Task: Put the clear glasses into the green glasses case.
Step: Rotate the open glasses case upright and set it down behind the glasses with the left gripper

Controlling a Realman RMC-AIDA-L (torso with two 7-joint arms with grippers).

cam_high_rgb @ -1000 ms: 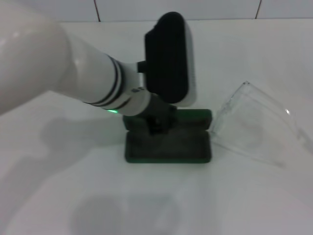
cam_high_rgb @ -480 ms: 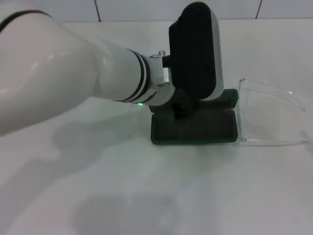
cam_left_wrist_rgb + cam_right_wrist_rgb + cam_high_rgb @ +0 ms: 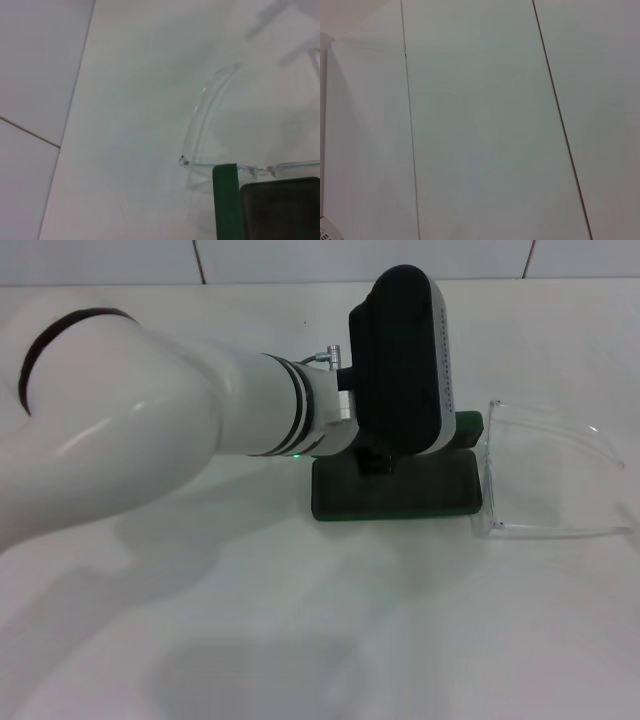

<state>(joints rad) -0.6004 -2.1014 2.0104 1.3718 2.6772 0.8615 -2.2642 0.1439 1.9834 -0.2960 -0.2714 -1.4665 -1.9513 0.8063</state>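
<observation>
A: Starting from the left of the head view, what is there?

B: The left arm, a thick white limb with a black band, reaches in across the white bench (image 3: pixel 300 640). Its black-and-white wrist housing hangs directly over the dark green, rounded rectangular hard glasses case (image 3: pixel 400 495), which lies near the middle of the bench. The left gripper (image 3: pixel 372 458) sits low behind that housing, at the case's far edge. I cannot tell whether its fingers are spread or pressed together; the housing hides them.

A: And the glasses?

B: The fully transparent plastic wraparound glasses (image 3: pixel 545 480) lie on the bench just beside the case's right end, towards the right edge, temple arms open. The left wrist view shows the clear frame's hinge almost touching the green wall of the case. They are not in the case.

A: What could go wrong?

B: I judge three risks. The gripper appears to bear on the case, so a sideways move could shove the case into the glasses and skate them off. The glasses are nearly colourless against white, so a grasp may miss or catch only a thin temple arm, which would flex or slip. And with the arms spread they look too broad to drop in cleanly.

A: The right arm?

B: Not seen; its wrist camera shows only pale tiled wall.

A: Any writing?

B: None legible; no lettering shows on the case.
</observation>
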